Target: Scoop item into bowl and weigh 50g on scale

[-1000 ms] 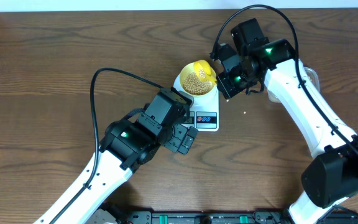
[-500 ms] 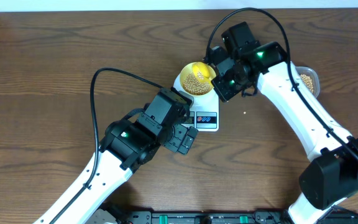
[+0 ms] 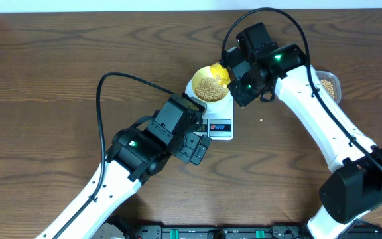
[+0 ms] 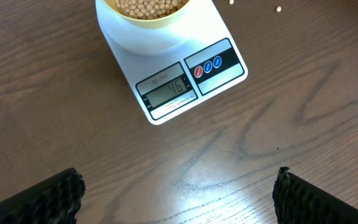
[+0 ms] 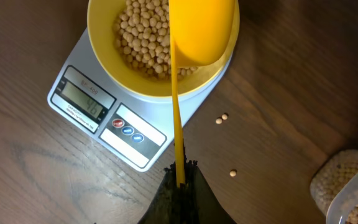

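Observation:
The pale-yellow bowl (image 3: 209, 86) holds tan beans (image 5: 143, 38) and stands on the white scale (image 3: 216, 119). The scale's display (image 4: 168, 91) reads 46; it also shows in the right wrist view (image 5: 84, 99). My right gripper (image 5: 180, 177) is shut on the handle of a yellow scoop (image 5: 202, 30), whose cup hangs over the bowl's right rim (image 5: 224, 62). In the overhead view the right gripper (image 3: 239, 74) is beside the bowl. My left gripper (image 4: 179, 196) is open and empty, low over bare table in front of the scale.
A clear tub of beans (image 3: 329, 87) stands at the right, also seen at the right wrist view's lower right corner (image 5: 348, 186). A few loose beans (image 5: 223, 118) lie on the wood right of the scale.
My right arm has barely moved and still holds the scoop over the bowl's right rim. The left arm has not moved.

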`<state>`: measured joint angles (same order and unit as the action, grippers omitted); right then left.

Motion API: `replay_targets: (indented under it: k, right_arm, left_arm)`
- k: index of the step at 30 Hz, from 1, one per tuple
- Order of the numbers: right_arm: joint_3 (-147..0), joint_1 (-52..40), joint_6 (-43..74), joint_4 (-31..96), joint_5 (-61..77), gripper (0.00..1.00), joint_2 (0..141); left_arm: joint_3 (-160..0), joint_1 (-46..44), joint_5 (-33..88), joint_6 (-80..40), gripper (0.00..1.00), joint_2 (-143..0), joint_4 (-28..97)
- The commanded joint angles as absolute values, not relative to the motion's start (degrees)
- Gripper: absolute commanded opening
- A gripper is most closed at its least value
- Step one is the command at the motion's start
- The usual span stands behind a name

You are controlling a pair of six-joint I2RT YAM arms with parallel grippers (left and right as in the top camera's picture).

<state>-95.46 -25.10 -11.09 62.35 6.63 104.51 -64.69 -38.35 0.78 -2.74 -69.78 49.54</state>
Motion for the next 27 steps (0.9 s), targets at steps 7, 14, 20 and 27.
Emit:
replay_targets:
  k: [7, 14, 20, 27]
  right_arm:
    - [-96.8, -24.6, -9.6, 62.5, 11.0, 0.01, 102.8]
    - [-96.8, -22.7, -7.3, 62.2, 15.6, 0.01, 102.8]
    - [-96.8, -22.2, -7.3, 62.2, 15.6, 0.01, 102.8]
    - [-96.8, -22.2, -7.3, 62.2, 15.6, 0.01, 102.8]
  left_arm:
    - [-66.0, -38.2, 0.6, -2.2, 0.99, -69.8, 49.6]
    - [-66.0, -38.2, 0.6, -2.2, 0.99, -69.8, 49.6]
    - [-66.0, -38.2, 0.6, -2.2, 0.99, -69.8, 49.6]
    - [-66.0, -38.2, 0.6, -2.2, 0.99, -69.8, 49.6]
